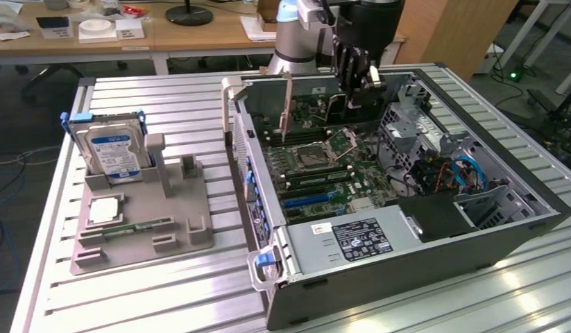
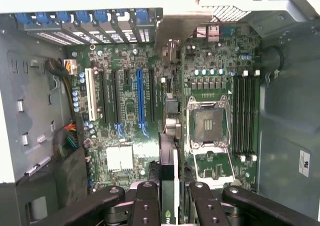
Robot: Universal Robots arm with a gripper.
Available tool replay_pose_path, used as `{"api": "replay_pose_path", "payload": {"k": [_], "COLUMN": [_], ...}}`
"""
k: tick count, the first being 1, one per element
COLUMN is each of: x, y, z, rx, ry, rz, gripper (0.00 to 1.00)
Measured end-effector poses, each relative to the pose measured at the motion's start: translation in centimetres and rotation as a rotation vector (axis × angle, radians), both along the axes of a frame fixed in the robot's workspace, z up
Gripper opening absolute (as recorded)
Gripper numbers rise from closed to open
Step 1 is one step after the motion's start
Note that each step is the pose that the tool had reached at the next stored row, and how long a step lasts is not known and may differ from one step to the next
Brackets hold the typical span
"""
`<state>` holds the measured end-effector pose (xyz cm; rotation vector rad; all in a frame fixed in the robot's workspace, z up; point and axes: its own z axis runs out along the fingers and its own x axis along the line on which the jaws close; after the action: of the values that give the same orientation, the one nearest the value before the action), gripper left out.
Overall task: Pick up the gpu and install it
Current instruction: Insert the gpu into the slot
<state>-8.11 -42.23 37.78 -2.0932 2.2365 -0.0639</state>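
Gripping the gpu (image 2: 169, 161) edge-on, clamped it between the fingers (image 2: 148, 201) of the hand (image 2: 171, 192). Hung over the motherboard (image 2: 125, 111) inside the open case (image 2: 30, 111), between the blue slot (image 2: 140, 103) and the CPU socket (image 2: 208, 123).

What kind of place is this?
Probably a robot lab or workshop: a robot arm reaches into an open computer case on a slatted metal bench, with cluttered office desks behind.

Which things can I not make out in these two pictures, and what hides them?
Faces of the gpu: wrist view, card seen edge-on, one end cut off by the picture edge.
Part of the gpu: exterior view, the gripper covers it.
Text on the label: exterior view, too small.
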Motion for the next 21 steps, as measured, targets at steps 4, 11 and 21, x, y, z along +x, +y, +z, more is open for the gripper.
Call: {"api": "replay_pose_path", "payload": {"k": [4, 11, 21], "x": [-0.1, -0.5, -0.6], "y": [-0.16, -0.17, -0.27], "z": [-0.38, -1.59, -2.67], "rx": [0.0003, -0.0001, -0.0352], "ry": [-0.0001, 0.0006, 0.0023], "rz": [-0.002, -0.002, -0.002], "gripper": [0.27, 0.27, 0.27]}}
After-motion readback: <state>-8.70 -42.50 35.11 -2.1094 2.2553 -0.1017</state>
